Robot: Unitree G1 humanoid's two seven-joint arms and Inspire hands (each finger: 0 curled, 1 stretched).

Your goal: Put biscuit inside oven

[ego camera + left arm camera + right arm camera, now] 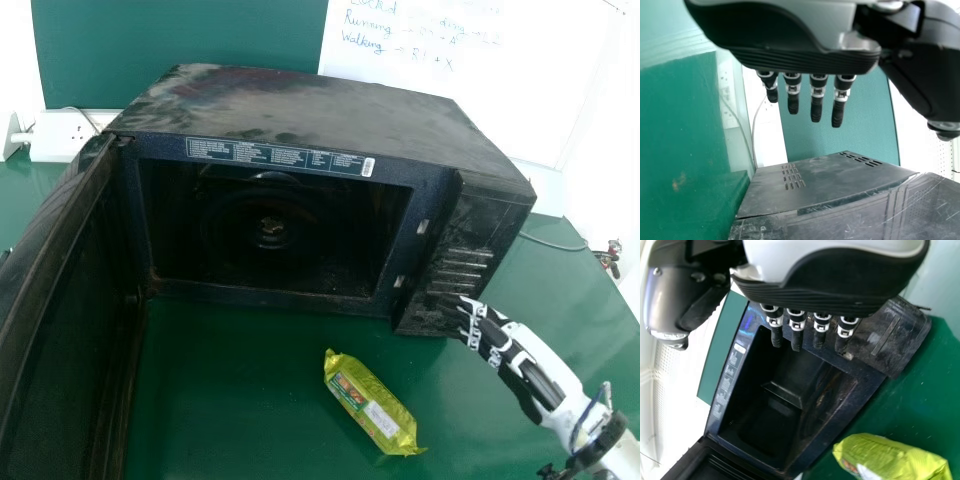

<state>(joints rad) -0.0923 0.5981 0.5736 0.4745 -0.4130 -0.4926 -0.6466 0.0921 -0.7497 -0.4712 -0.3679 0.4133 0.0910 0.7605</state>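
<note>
The right hand (522,358) has a white shell with black panels, dark fingers (796,342) banded in white, and screws (658,271) near its dark thumb (685,295); a bluish cable (590,406) loops by the white forearm's (624,458) black collar (600,442). The left hand (790,37) pairs pale grey plating with a ribbed black edge.

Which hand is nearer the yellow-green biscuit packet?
The right hand: it is by the black microwave oven's right front panel, near the packet, while the left hand is at the oven's vented outer side.
</note>
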